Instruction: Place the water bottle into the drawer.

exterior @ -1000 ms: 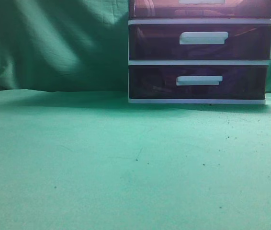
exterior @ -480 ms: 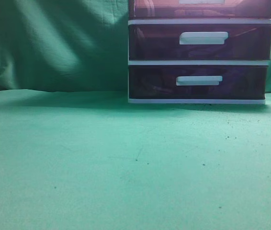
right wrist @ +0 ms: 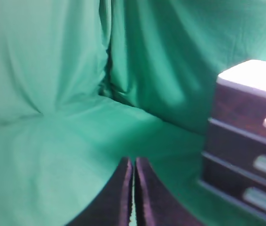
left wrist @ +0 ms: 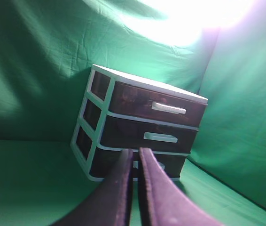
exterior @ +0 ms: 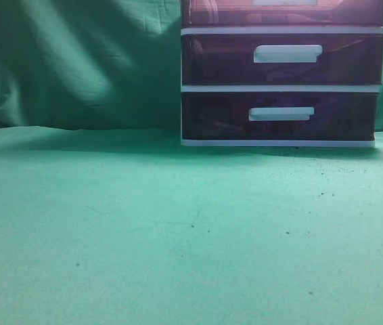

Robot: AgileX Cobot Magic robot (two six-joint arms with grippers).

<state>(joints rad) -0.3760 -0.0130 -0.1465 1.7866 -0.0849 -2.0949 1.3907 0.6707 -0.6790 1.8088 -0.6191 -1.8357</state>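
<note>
Both claws clenched, empty: left gripper (left wrist: 136, 151), right gripper (right wrist: 133, 162). Top drawer (left wrist: 157, 106) sits closed, uppermost in its unit; water bottle not visible. Judgement: open the drawer fully by its white handle (left wrist: 168, 108), pulling straight outward.

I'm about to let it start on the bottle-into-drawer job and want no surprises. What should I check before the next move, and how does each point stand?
1. Water bottle located: not ok; no view shows it.
2. Top drawer open to receive it: not ok; its front sits flush with the two drawers below.
3. Top drawer's handle free to grab: ok; nothing in front of it.
4. Left gripper empty: ok; jaws nearly together with nothing between.
5. Right gripper empty: ok; jaws closed on nothing, pointing past the drawer unit.
6. Green cloth before the unit unobstructed: ok in the exterior view.
</note>
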